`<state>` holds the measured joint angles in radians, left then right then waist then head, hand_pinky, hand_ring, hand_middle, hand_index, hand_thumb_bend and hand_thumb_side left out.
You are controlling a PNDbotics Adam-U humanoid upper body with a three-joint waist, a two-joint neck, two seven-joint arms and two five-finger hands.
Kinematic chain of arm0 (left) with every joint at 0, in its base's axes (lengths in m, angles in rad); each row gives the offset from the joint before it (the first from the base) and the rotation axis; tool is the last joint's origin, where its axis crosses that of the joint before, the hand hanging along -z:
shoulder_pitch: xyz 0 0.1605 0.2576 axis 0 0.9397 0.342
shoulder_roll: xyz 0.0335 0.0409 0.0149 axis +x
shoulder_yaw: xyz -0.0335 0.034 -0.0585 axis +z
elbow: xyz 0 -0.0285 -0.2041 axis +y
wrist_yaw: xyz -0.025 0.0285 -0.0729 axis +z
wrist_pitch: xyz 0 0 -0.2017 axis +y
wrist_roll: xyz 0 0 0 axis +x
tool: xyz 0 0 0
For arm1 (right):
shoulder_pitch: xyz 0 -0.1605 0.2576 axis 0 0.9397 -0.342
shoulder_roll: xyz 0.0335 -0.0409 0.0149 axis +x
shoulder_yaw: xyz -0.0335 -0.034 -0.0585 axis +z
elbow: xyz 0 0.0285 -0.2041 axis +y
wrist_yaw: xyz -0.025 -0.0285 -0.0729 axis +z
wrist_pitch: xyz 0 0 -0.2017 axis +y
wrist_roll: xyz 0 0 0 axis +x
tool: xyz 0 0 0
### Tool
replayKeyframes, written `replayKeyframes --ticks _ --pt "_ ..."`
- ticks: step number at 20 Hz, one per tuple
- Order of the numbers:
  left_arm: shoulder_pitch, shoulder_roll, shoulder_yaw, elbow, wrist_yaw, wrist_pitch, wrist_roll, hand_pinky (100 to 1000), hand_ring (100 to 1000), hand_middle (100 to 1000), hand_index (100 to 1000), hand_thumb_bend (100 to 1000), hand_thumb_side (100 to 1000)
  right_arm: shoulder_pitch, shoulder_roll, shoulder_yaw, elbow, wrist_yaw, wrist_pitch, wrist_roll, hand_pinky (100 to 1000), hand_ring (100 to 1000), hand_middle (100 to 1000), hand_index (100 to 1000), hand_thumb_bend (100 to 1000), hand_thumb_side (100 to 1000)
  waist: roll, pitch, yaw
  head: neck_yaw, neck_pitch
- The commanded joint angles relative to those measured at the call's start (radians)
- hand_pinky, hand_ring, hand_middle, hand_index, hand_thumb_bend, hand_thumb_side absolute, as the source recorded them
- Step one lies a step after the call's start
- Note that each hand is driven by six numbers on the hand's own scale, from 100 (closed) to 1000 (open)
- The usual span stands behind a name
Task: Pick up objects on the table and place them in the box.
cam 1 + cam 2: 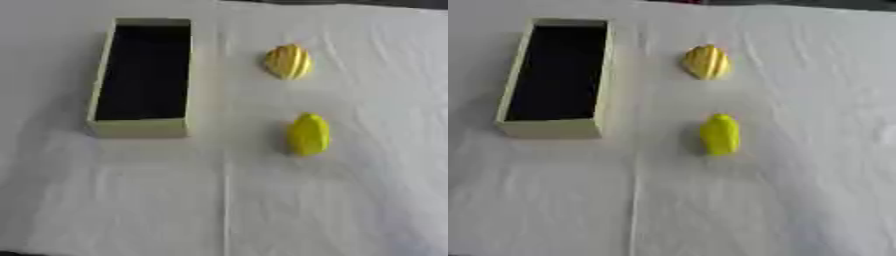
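The counter (350, 200) is covered with a white cloth, and its whole near half is open, as is the far right side. A long cream box (103, 75) with a dark inside stands at the far left, its long side running from near to far; nothing can be seen in it. To its right, well apart, lie two yellow things: a ribbed yellow object (288, 61) farther away, and a smooth yellow object (308, 134) nearer. They do not touch. No robot hand is in either view, so its state cannot be told.
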<state>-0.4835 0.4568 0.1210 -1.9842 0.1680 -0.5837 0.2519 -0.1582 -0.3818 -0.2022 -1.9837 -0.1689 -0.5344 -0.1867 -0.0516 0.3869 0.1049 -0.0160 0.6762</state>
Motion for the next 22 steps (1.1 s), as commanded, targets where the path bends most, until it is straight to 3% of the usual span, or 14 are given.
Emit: replayKeyframes --ticks 1,7,10,13,16,18,22 --pt "-0.011 0.024 0.003 -0.016 0.004 0.001 -0.005 794 808 739 868 100 608 -0.005 -0.014 -0.005 -0.016 0.002 0.003 0.000 888 778 435 734 100 555 0.003 -0.023 0.001 -0.001 -0.003" --pt "-0.010 0.025 0.003 -0.016 0.005 0.002 -0.005 793 808 739 868 100 609 0.005 -0.023 -0.006 -0.016 0.009 0.001 0.003 887 782 426 735 100 545 0.002 -0.024 0.000 -0.004 -0.004" --pt "-0.009 0.031 0.002 -0.016 0.004 0.003 -0.007 793 807 739 868 100 608 0.056 -0.078 -0.006 -0.016 0.048 -0.021 0.017 882 792 395 746 100 524 -0.004 -0.025 -0.005 -0.007 -0.001" --pt "-0.006 0.040 0.003 -0.016 0.001 0.003 -0.007 793 807 739 868 100 609 0.148 -0.177 -0.008 -0.016 0.154 -0.042 0.036 878 804 372 764 100 530 -0.011 -0.024 -0.011 -0.006 -0.003" --pt "-0.003 0.047 0.006 -0.016 -0.003 0.002 -0.004 793 807 739 868 100 612 0.238 -0.290 -0.012 -0.016 0.298 -0.035 0.028 871 815 375 794 100 418 -0.014 -0.020 -0.018 -0.003 -0.005" --pt "0.001 0.050 0.007 -0.016 -0.008 0.002 -0.003 793 807 739 868 100 615 0.285 -0.366 -0.011 -0.016 0.396 -0.010 -0.006 867 821 380 814 100 328 -0.016 -0.018 -0.022 -0.003 -0.005" --pt "0.001 0.053 0.007 -0.016 -0.014 0.001 0.000 793 807 739 868 100 615 0.338 -0.496 0.021 -0.016 0.564 0.074 -0.064 861 823 417 836 100 248 -0.020 -0.014 -0.024 -0.009 -0.006"
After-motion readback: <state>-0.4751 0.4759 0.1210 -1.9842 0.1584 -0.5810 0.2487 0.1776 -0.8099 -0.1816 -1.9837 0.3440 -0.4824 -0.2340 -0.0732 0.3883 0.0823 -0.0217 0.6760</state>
